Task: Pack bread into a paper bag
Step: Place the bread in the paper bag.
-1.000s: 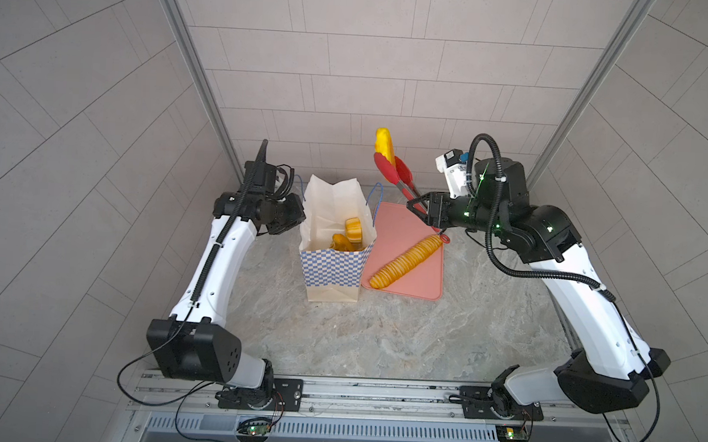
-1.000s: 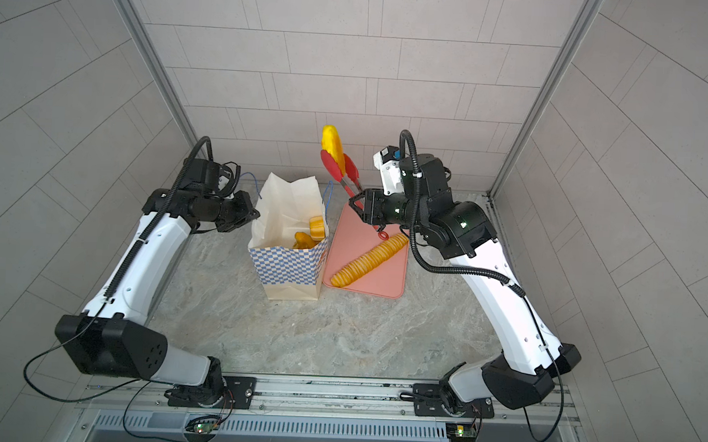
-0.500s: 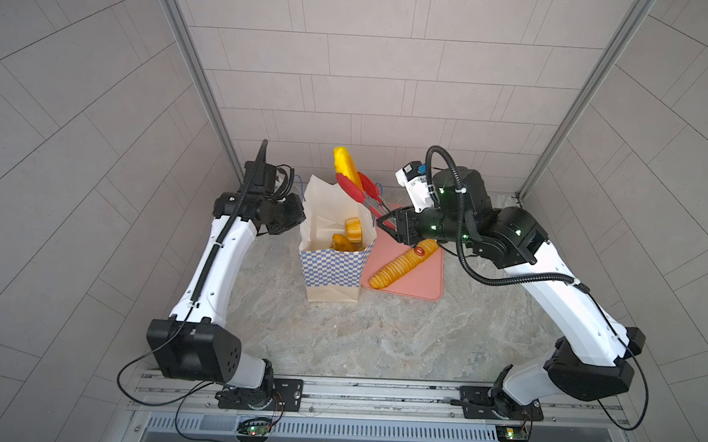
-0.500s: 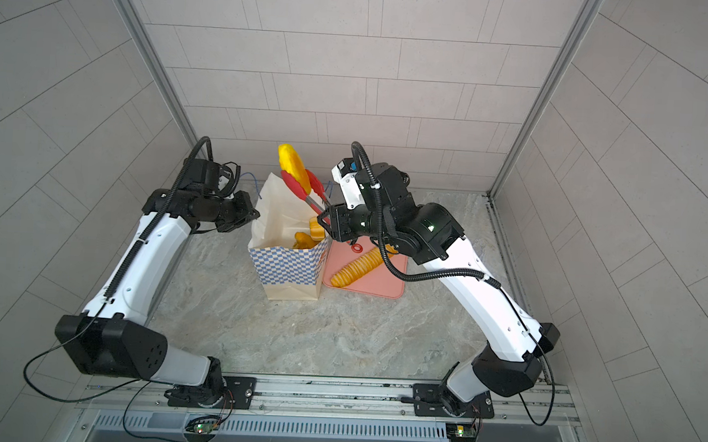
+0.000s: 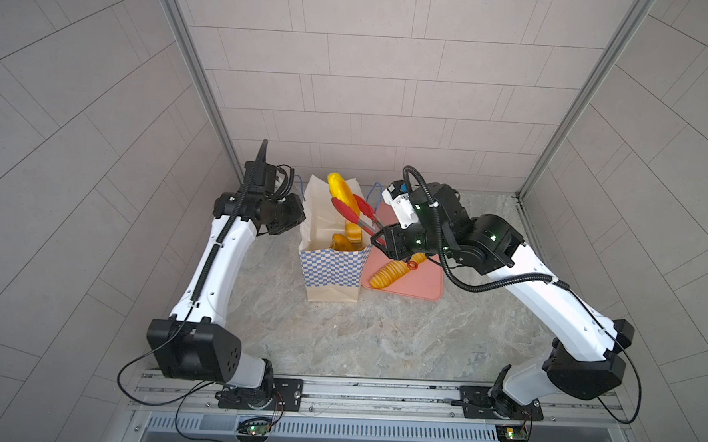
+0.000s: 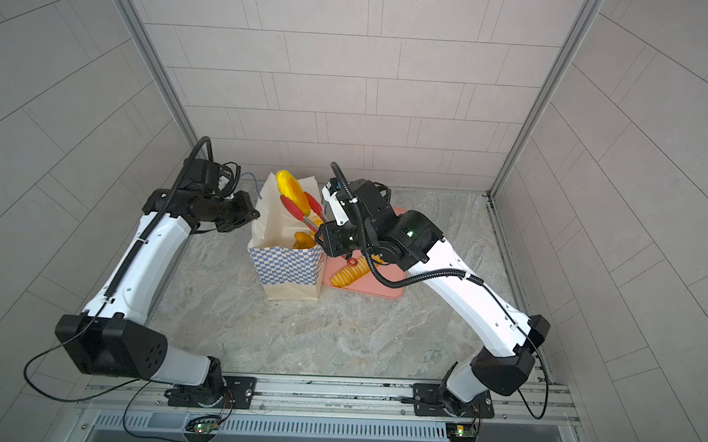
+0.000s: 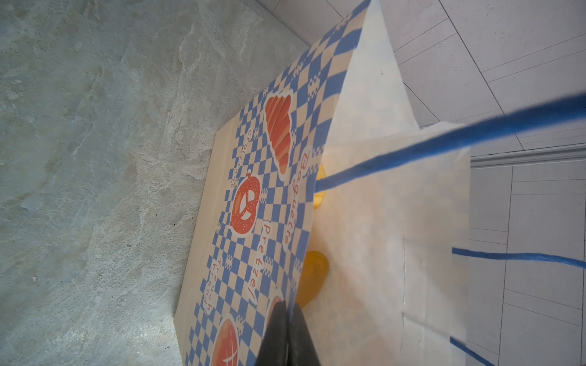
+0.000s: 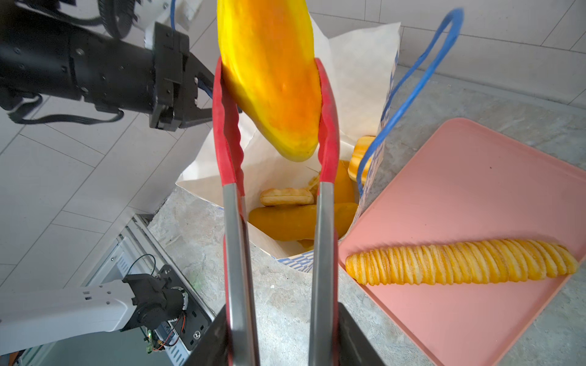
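One roll (image 5: 339, 188) decides the coming move: it sits at upper centre in both top views, clamped between the red tips of the tongs (image 5: 344, 211). The right gripper (image 5: 382, 242) squeezes the steel handles of the tongs part-way together. The roll lies up and to the left of that gripper, over the open mouth of the bag (image 5: 333, 271). Its long axis slants from upper left to lower right, roughly in line with the tongs, with the lower tip aimed into the mouth. The left gripper (image 7: 287, 317) is clenched on the bag's checked wall at the rim, holding the mouth open, I judge. So the drop falls to the right arm, and likely needs only a small descent and an easing of the tongs. The right wrist view adds what the top views barely give: several breads (image 8: 298, 218) inside the bag, and the tips biting the roll's lower half. At its lower right, the baguette (image 8: 459, 263) lies alone on the tray (image 8: 475, 177). The left wrist view shows the pinch but not the held roll.
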{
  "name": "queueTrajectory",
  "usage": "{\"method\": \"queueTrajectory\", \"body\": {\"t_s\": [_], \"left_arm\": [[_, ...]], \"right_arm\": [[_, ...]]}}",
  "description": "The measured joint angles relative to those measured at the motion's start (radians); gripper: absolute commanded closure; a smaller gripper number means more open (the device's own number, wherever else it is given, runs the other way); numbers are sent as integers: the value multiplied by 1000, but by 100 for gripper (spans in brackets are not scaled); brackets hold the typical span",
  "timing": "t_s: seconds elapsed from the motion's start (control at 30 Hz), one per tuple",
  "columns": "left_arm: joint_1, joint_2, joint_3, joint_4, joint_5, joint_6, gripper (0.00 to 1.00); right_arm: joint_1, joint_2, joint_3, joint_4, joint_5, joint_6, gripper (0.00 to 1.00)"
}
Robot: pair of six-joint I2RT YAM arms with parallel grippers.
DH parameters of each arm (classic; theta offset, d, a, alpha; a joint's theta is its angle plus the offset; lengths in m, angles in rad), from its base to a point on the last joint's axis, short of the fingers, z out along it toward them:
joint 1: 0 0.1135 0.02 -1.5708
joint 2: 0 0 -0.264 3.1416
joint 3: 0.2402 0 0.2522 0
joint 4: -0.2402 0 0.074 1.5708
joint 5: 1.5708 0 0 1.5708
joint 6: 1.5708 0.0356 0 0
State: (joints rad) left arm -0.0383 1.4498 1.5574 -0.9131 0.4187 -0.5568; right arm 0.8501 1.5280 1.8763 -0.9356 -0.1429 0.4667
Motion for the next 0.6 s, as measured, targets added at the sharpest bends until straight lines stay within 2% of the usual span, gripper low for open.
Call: {"method": "queueTrajectory", "body": {"t_s": [0.2, 0.6], "left_arm": [[2, 0, -5, 2, 0, 0, 100], [3, 0, -5, 2, 1, 0, 100]], "right_arm": [[11, 3, -26, -2, 20, 5, 53], [16, 18, -31, 0, 33, 9, 42]]}}
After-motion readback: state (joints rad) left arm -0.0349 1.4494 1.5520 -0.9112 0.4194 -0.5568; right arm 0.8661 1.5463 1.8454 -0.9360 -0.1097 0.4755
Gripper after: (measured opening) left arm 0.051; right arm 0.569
